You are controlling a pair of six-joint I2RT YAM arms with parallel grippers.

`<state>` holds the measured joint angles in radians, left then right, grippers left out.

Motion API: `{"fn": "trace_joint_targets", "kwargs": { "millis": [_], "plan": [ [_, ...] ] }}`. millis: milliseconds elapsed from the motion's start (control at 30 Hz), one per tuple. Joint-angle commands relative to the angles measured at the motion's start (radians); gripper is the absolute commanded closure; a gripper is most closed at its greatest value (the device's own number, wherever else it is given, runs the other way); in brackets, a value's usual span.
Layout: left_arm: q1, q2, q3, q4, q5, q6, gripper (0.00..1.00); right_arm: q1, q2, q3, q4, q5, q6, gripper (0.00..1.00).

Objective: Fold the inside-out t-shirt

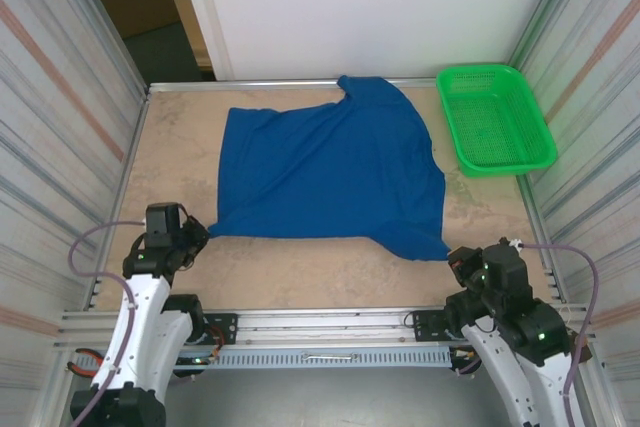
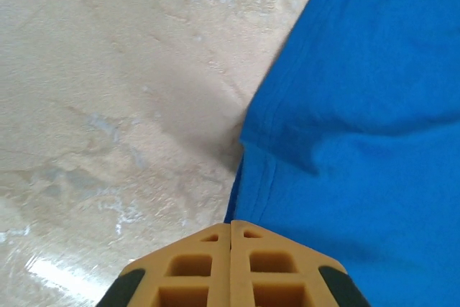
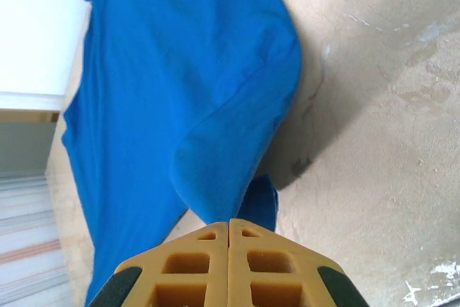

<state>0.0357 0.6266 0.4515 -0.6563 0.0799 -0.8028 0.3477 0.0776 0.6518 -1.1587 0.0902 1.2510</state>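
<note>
The blue t-shirt (image 1: 330,172) lay spread flat mid-table, reaching toward 12 o'clock as far as the table's far edge. L gripper (image 1: 198,237) sat at its 8 o'clock corner, jaws pressed together w/ the hem corner pinched between the tips. R gripper (image 1: 455,259) was at the 4 o'clock corner, likewise clamped on fabric, which rose a bit off the table (image 1: 300,272) there. A green basket (image 1: 500,167) stood at 2 o'clock, just beside the shirt but not touching it.

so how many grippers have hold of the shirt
2: the left gripper pinches the t-shirt at its near-left corner, the right gripper at its near-right corner.
</note>
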Motion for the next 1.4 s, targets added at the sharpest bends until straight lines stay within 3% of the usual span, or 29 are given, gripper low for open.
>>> {"fn": "trace_joint_targets", "kwargs": {
  "millis": [0,300,533,700,933,1367],
  "plan": [
    [-0.008,-0.036,0.071,-0.077,-0.066,-0.025,1.0,0.002,0.017,0.052,-0.038,0.017,0.027,1.0],
    [-0.001,0.089,0.111,0.089,-0.019,0.101,0.99,-0.004,0.138,0.019,0.114,0.031,-0.037,1.0],
    [0.016,0.363,0.217,0.224,0.026,0.225,0.99,-0.014,0.406,0.012,0.364,0.068,-0.187,1.0],
    [0.023,0.545,0.304,0.282,0.044,0.273,0.99,-0.1,0.624,0.071,0.505,0.011,-0.293,1.0],
    [0.033,0.694,0.376,0.308,0.055,0.301,1.0,-0.243,0.811,0.177,0.603,-0.121,-0.368,1.0],
    [0.033,0.853,0.476,0.337,0.057,0.288,1.0,-0.279,1.151,0.338,0.728,-0.156,-0.405,1.0]
  ]
}}
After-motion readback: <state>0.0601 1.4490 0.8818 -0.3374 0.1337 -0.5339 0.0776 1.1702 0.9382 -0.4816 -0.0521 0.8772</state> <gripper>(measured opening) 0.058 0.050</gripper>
